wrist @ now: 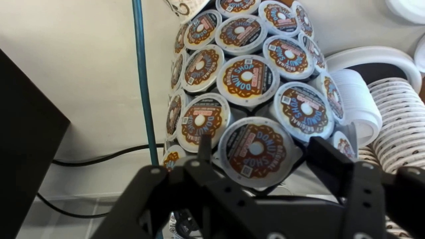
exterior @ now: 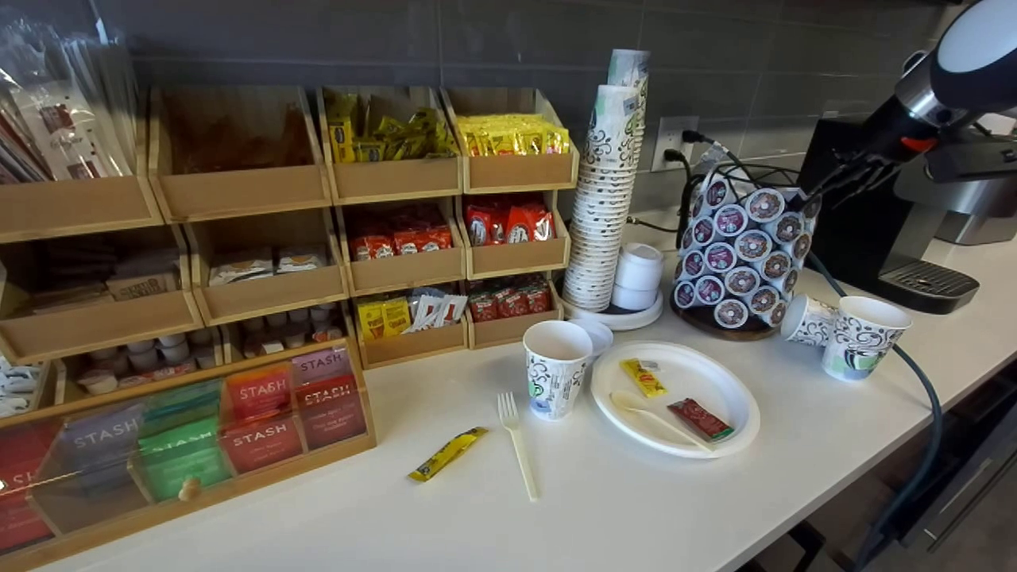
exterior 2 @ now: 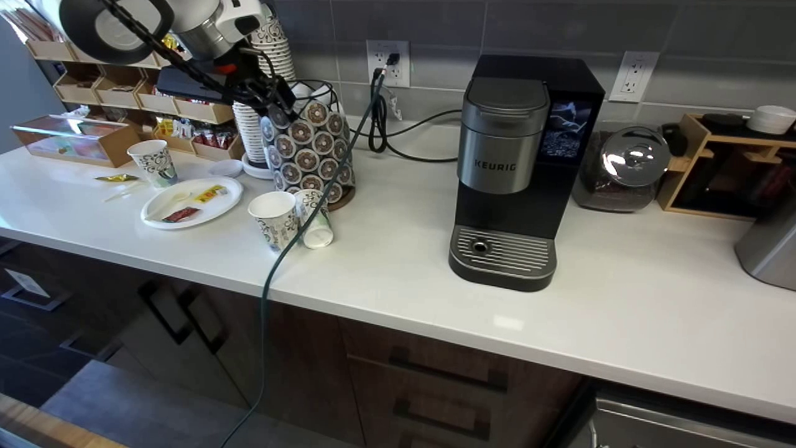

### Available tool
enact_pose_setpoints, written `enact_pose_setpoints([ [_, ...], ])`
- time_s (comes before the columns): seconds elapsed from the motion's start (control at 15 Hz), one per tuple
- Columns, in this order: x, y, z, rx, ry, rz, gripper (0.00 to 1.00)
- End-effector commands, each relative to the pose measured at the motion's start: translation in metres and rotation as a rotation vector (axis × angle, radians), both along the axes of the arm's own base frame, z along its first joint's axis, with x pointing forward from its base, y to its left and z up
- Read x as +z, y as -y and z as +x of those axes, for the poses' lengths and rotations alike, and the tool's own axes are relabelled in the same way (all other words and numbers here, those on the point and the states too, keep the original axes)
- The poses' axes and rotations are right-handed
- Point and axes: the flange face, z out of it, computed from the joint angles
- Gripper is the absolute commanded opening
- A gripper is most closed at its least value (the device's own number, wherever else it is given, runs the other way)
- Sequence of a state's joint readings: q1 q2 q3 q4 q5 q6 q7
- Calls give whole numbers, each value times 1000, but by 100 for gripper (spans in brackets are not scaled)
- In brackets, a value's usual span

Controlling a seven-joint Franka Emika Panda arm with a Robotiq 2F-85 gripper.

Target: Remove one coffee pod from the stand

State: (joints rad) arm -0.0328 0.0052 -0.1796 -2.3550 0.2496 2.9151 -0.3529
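The stand (exterior: 725,327) is a tall holder packed with rows of round coffee pods. It shows in both exterior views, with its round wooden base (exterior 2: 346,198) on the counter. In the wrist view its thin black frame (wrist: 249,111) shows between pods with brown donut-print lids. My gripper (wrist: 260,146) is open, its fingers on either side of one top-row coffee pod (wrist: 255,151), with a visible gap on each side. The pod sits in the stand. In both exterior views the gripper (exterior: 834,187) is at the stand's upper edge; its tips (exterior 2: 283,107) reach the top pods.
Two paper cups (exterior: 866,338) lie and stand before the stand. A green cable (exterior 2: 273,267) runs past it. A tall cup stack (exterior: 601,206) and white bowls (exterior: 638,274) are beside it. The black coffee machine (exterior 2: 528,211) and a white plate (exterior: 735,397) are nearby.
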Motion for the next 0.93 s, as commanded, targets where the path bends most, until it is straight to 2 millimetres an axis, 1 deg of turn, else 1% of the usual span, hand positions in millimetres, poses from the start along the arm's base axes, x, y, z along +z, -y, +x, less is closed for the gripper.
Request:
enact_pose_setpoints([
  [0.0, -4, -2, 2, 31, -13, -3, 70],
  [0.07, -4, -2, 2, 37, -14, -7, 67],
  [0.13, -4, -3, 1, 45, -14, -10, 46],
  [0.2, -4, -3, 1, 50, -15, -13, 45],
  [0.27, -2, -3, 1, 56, -13, -14, 39],
  [0.33, -1, -1, -1, 58, -16, -19, 38],
  [0.4, 0, 1, -4, 59, -20, -26, 34],
  [0.47, -1, 5, -7, 54, -27, -30, 32],
  [0.6, -2, 12, -18, 52, -51, -33, 31],
  [0.87, 3, 35, -52, 56, -108, -49, 27],
])
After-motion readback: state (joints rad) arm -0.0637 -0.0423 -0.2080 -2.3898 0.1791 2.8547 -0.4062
